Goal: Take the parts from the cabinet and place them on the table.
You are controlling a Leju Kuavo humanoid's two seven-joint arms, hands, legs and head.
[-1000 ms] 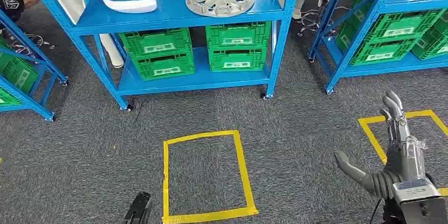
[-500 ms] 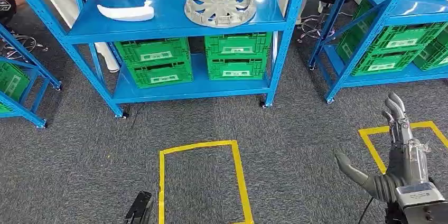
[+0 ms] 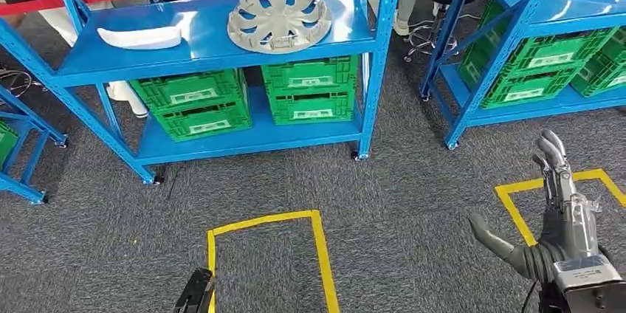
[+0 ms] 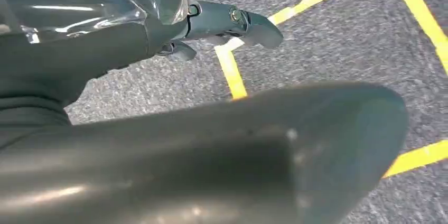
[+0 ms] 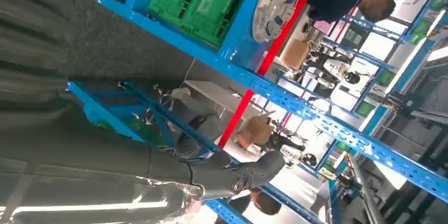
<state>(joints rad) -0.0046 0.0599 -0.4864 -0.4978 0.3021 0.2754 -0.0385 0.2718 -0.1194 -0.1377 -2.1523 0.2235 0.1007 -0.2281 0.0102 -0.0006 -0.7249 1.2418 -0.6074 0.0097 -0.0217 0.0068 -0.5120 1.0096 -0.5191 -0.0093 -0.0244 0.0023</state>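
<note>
Blue steel shelving (image 3: pixel 221 47) fills the space ahead of me, green crates (image 3: pixel 193 103) on its lower level and the parts on top: a silver wheel cover (image 3: pixel 279 18) and, to its left, a white curved piece (image 3: pixel 140 37). I judge this as the approach step, nothing taken yet; next I must close in and raise an arm to the top shelf. My right hand (image 3: pixel 555 210) is raised, fingers spread, holding nothing. My left hand (image 4: pixel 158 28) hangs over the taped floor, its fingers too hidden to judge. Compared with a second ago, the whole scene sits further left and lower, so my view has turned.
</note>
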